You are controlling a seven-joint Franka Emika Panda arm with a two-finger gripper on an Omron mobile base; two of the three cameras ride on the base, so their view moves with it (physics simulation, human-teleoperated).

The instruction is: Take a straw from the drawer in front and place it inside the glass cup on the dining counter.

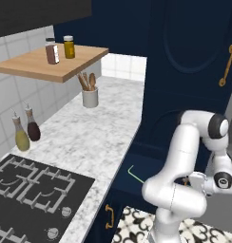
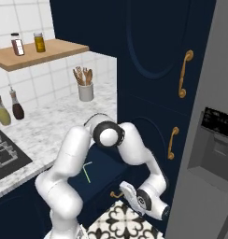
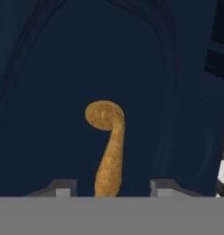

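Observation:
The navy drawer (image 1: 153,163) (image 2: 106,163) stands pulled out below the marble worktop. Inside it lies the thin light green straw (image 1: 135,174) (image 2: 87,172), its bent end toward the back. My gripper (image 3: 111,189) (image 2: 124,190) is low at the drawer's front. It is open, with the curved brass handle (image 3: 108,151) (image 2: 117,193) between its fingertips (image 3: 63,187), which stand apart from it. In the left base view the arm hides most of the drawer front and the gripper (image 1: 193,180). The glass cup and the dining counter are out of view.
The marble worktop (image 1: 89,137) carries a black gas hob (image 1: 27,190), two bottles (image 1: 26,130) and a utensil pot (image 1: 90,92). A wooden shelf (image 1: 56,64) hangs above. Tall navy doors with brass handles (image 2: 182,74) rise ahead, a grey fridge (image 2: 214,140) stands right, and patterned tiles (image 2: 116,221) lie below.

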